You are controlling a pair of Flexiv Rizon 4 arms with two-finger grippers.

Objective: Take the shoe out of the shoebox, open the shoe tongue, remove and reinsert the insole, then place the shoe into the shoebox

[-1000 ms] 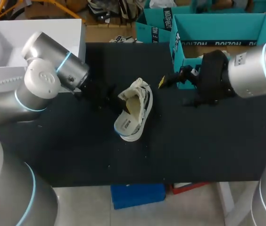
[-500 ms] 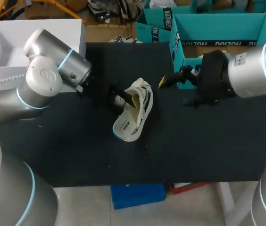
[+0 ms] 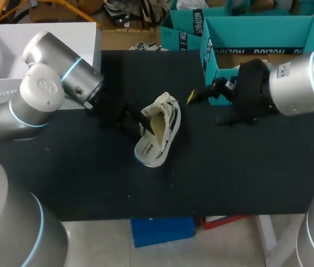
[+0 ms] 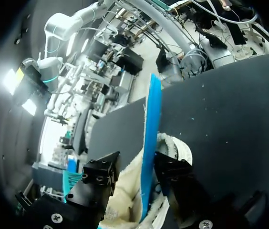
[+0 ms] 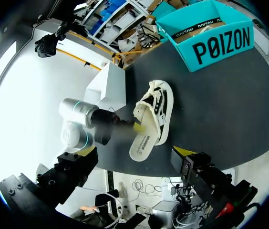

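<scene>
Sitting at the shoe's opening, the left gripper (image 3: 138, 118) has the insole (image 4: 150, 138) edge-on ahead of it; it is not clamped yet. The shoe (image 3: 158, 136) lies on its side on the table (image 3: 229, 178). The right gripper (image 3: 196, 99) hangs spread and empty, apart from the shoe, beside the shoebox (image 3: 257, 34).

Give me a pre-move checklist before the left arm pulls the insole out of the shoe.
1. Shoe out of the shoebox, lying on its side on the table: ok.
2. Left gripper at the shoe's opening: ok.
3. Left gripper's hold on the insole: not ok, not clamped yet.
4. Insole free of the shoe: not ok, its lower end is inside.
5. Right gripper open, empty, apart from the shoe: ok.
6. Shoebox open for the return: ok.
</scene>
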